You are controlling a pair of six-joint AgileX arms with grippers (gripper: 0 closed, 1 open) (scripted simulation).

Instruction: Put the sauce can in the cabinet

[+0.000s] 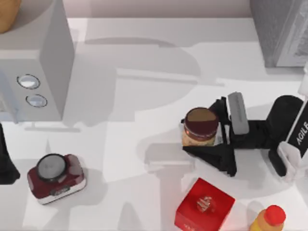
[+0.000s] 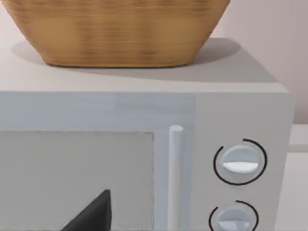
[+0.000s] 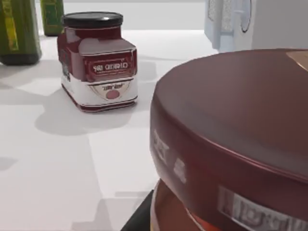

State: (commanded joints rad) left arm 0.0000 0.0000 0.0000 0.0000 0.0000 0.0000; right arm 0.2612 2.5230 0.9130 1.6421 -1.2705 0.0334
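The sauce can [image 1: 199, 126], with a maroon-brown round top and an orange-yellow label, stands right of the table's middle. My right gripper [image 1: 200, 130] reaches in from the right, one black finger on each side of the can, shut on it. In the right wrist view the can's maroon top [image 3: 231, 130] looms very close. The cabinet [image 1: 276, 29], dark gray with a speckled side, stands at the far right corner, apart from the can. My left arm [image 1: 6, 161] is parked at the left edge, facing the pale box.
A pale gray box with two silver knobs [image 1: 33, 57] carries a woven basket [image 2: 120, 29] at the far left. A maroon jar [image 1: 55, 178] lies front left. A red box [image 1: 204, 204] and a yellow bottle with red cap [image 1: 268, 221] stand just in front of the can.
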